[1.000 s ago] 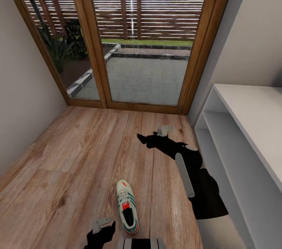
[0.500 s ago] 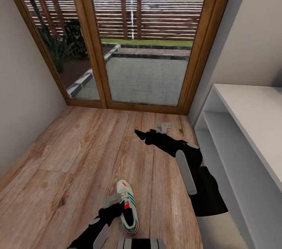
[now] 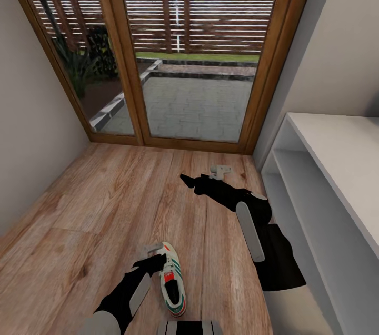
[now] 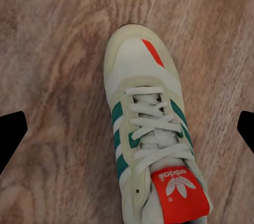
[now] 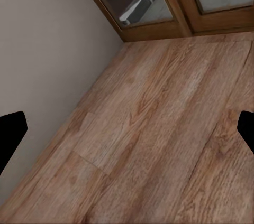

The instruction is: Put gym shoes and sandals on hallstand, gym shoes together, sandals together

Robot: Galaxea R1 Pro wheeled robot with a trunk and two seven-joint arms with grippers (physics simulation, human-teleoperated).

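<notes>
Lying on the light brown wood-plank corridor floor (image 3: 105, 203), the off-white lace-up gym shoe with green side stripes and a red tongue (image 3: 171, 277) points its toe toward the far glass door with the brown wooden frame (image 3: 184, 50). The left gripper (image 3: 153, 250) hovers just over the toe end, spread wide and holding nothing; from its wrist camera the shoe (image 4: 151, 139) sits between the two dark fingers (image 4: 10, 134), touching neither. A second ago that gripper hung back near the heel, so it has come forward along the shoe. The right gripper (image 3: 220, 170) is farther off and to the right, near the pale grey hallstand (image 3: 337, 166), its black fingers (image 5: 10, 131) open and empty, nearly unmoved.
</notes>
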